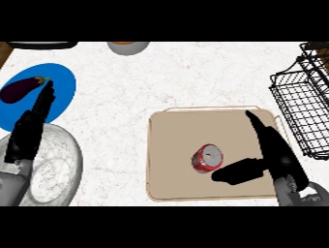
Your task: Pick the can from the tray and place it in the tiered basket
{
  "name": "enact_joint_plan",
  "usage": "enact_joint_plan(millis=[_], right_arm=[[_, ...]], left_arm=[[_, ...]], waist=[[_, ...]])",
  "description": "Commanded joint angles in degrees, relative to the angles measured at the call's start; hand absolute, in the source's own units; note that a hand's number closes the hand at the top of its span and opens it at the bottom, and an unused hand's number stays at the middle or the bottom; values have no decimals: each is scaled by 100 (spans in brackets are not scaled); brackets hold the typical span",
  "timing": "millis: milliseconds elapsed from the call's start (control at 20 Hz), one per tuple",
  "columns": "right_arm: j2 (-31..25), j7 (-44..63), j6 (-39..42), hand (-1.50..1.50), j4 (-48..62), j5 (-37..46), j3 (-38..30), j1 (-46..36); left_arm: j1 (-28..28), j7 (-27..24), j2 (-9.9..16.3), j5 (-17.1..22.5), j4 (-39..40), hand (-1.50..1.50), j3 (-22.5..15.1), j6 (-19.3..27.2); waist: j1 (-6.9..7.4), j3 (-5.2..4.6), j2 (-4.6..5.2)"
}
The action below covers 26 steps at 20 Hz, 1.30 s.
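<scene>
The can [207,159] is lying on the beige tray [174,184], a little toward eight o'clock from the tray's middle, with its silver top facing up and its red side showing. The right hand [271,150] is hovering just at three o'clock of the can, its fingers [257,125] stretching straight toward twelve o'clock and its thumb [235,172] pointing across toward nine o'clock just below the can; the fingers are released and are not closing round anything, and whether the thumb is touching the can cannot be told. The tiered basket [311,109], a black wire one, is standing at two o'clock on the white tabletop [160,82], just beside the tray's right edge, and nothing is showing inside it. So the task appears to be at its first step: the hand is lining up beside the can, while the grasp, the lift, the carry toward two o'clock and the placing in the basket are all left to do. The left hand [30,128] is resting open at nine o'clock, fingers straight and holding nothing, over the rim of a clear glass plate [64,169], its tips reaching toward an eggplant [21,89] that is lying on a blue plate [64,77]. A small bowl [128,46] is sitting at twelve o'clock, at the far edge.
</scene>
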Motion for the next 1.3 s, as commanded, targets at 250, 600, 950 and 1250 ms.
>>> enact_joint_plan(millis=[250, 600, 950, 1250], right_arm=[[467, 1397, 363, -150, 168, 819, 415, -205], [745, 1397, 716, -150, -52, 1330, 426, 104], [1399, 1397, 863, -150, 659, 1560, 154, -156], [1717, 1287, 949, -150, 842, 1839, 45, 16]], left_arm=[[-46, -105, 6, 14, 273, 0, 243, -150], [233, -105, -122, -114, -115, 0, 170, -68], [175, -33, -161, -210, -123, 0, 180, -91], [205, -135, -217, -196, -93, 0, 270, -171]], waist=[[-101, -6, -6], [-97, -3, -28], [-31, 3, 4], [-29, 6, 6]])
